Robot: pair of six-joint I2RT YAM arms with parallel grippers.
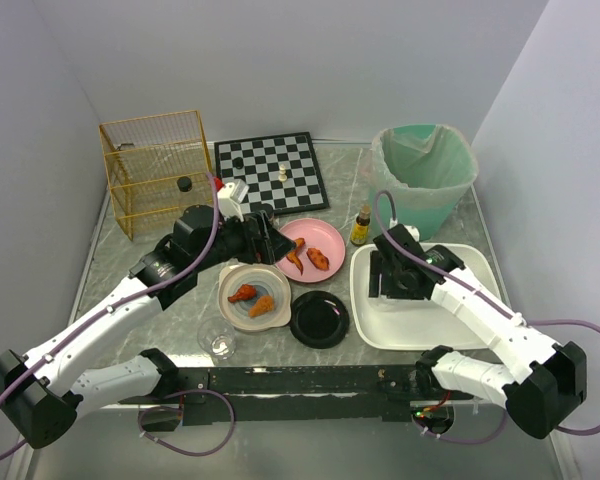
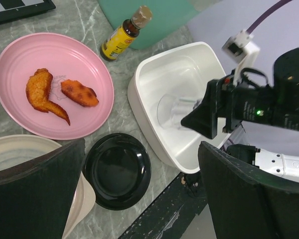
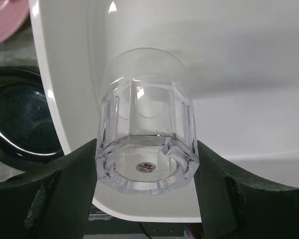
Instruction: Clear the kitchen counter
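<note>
R gripper [image 3: 145,167] clamped on clear glass [image 3: 144,114], frame centre, over white tray [image 3: 249,64]; L gripper [image 2: 142,194] fingers apart, lower frame, above kitchen counter [image 2: 84,17]

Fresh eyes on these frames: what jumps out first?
The right gripper, shut on a clear glass tumbler, holds it over the white tray at the right. Fried chicken pieces sit on the pink plate in the middle of the kitchen counter, more on the beige plate nearer the arms, the open left gripper hovering nearby.
</note>
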